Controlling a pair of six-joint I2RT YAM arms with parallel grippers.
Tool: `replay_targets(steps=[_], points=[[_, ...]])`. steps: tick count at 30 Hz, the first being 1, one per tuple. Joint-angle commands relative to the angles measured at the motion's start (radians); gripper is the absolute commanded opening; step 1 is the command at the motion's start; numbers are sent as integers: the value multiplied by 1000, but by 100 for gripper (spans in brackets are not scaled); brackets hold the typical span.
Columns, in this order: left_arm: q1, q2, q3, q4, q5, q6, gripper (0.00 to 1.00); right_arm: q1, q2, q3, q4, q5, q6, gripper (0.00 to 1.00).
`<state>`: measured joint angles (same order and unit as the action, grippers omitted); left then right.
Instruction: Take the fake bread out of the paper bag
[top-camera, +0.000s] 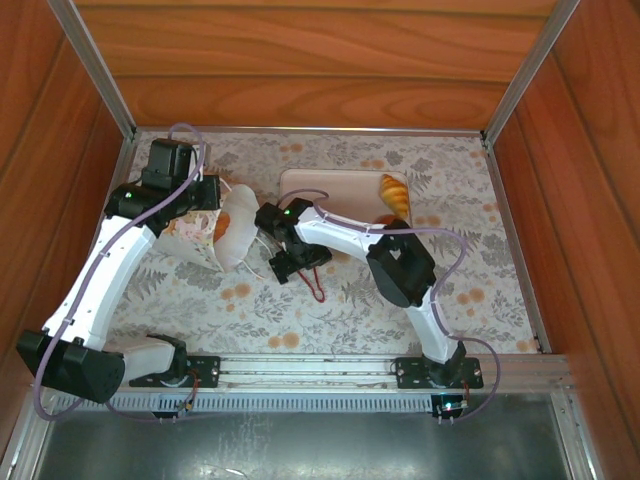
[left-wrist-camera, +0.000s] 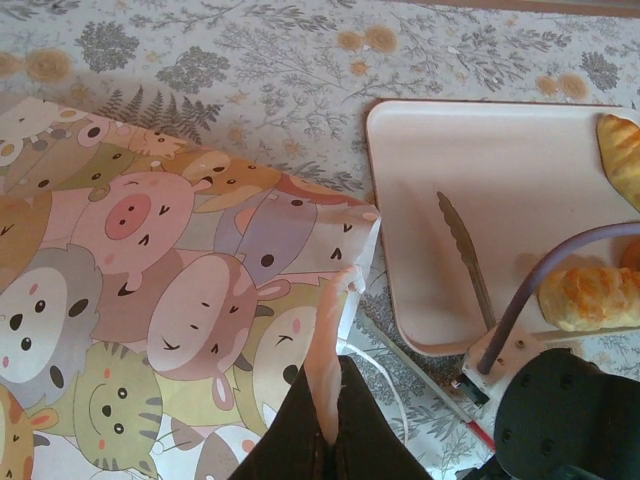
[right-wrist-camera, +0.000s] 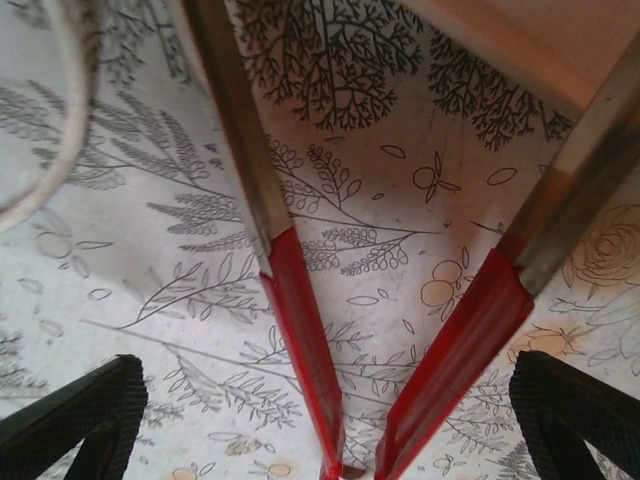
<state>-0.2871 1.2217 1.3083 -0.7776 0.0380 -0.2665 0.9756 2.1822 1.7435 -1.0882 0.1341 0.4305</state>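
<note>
Two pieces of fake bread (left-wrist-camera: 590, 295) that we can count lie on the beige tray (left-wrist-camera: 450, 160), a striped croissant (top-camera: 395, 190) at its far side and a rounder roll nearer the arms. The tray sits just to the right of the left fingers (left-wrist-camera: 335, 445). These are pressed together on the rim of the paper bag (left-wrist-camera: 150, 300), and the pale edge of the paper is pinched between them. The bag lies on its side on the flowered desk (left-wrist-camera: 250, 60), and its cartoon-animal panel spreads ahead and to the left of those fingers. From above we see its mouth turned toward the right fingers (top-camera: 295, 262), with one more golden piece (top-camera: 222, 228) showing just inside.

The right fingers stand spread wide and grip nothing. Between them, flat on the desk, lie metal tongs (right-wrist-camera: 300, 330) with red handles, which splay apart ahead of the fingers. We see bare cloth on either side, between each handle and its finger. A white cord loop (right-wrist-camera: 60, 120) of the bag lies ahead and to the left of the right fingers.
</note>
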Motion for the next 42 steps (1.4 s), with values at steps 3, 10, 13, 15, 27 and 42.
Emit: replay_targets(steps=[3, 10, 13, 15, 27, 42], points=[[12, -14, -9, 12, -14, 1, 0, -29, 33, 12, -7, -4, 36, 97], [14, -4, -1, 14, -8, -2, 0, -51, 70, 28, 27, 17, 39, 85], [15, -1, 0, 15, -6, -4, 0, -50, 99, 55, 19, 30, 36, 84], [14, 1, 0, 15, -5, -4, 0, -49, 111, 54, 31, 39, 42, 81], [14, 1, 2, 15, -4, -7, 0, -39, -112, -135, 116, 59, 100, 52], [14, -4, -7, 16, 2, -11, 0, -40, -297, -375, 318, -16, 289, 44]])
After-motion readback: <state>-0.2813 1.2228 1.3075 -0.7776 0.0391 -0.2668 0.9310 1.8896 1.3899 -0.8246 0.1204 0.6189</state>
